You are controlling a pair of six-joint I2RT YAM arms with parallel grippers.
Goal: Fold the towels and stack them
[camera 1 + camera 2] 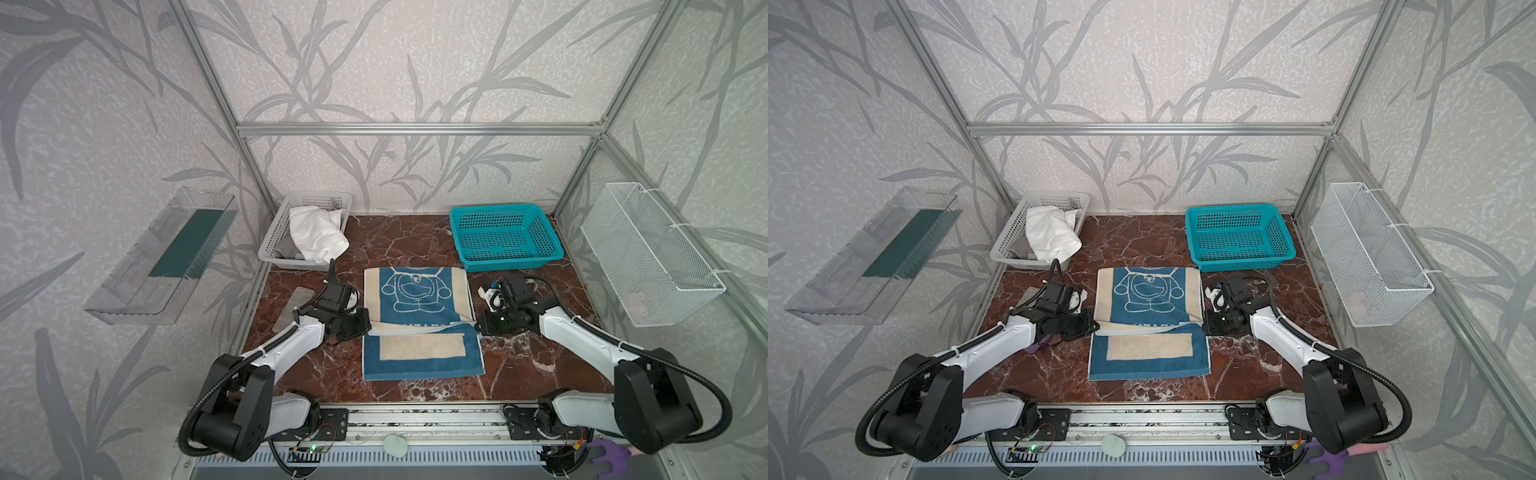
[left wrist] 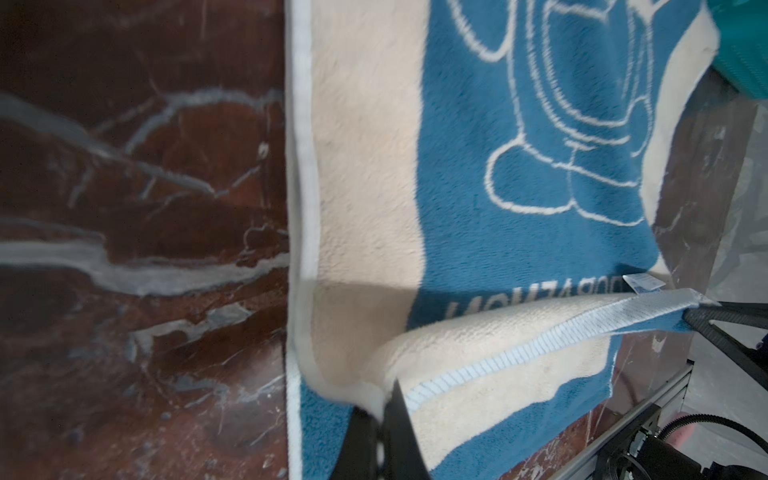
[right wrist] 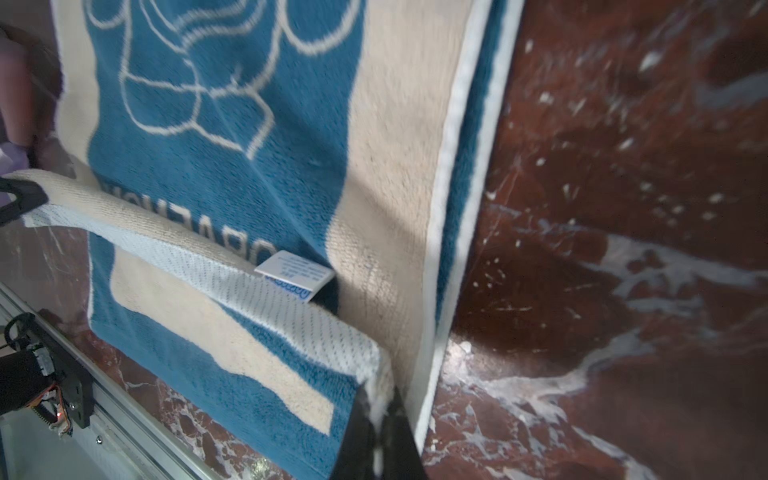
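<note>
My left tool is clenched on the left corner of the blue-and-cream towel's hem, and my right tool is clenched on the right corner. The wrist views show cloth pinched between each pair of jaws. The hem runs taut between them across the towel's middle, lifted off the layer beneath. That towel lies in the centre of the bench, its length running from near edge to far edge. The flap on the near side shows its reverse, blue around a cream panel. A small label sticks out under the hem. The white towel is bunched in the pale basket at the far left corner, spilling over its rim, with the grey towel beneath it. A teal basket stands at the far right corner.
</note>
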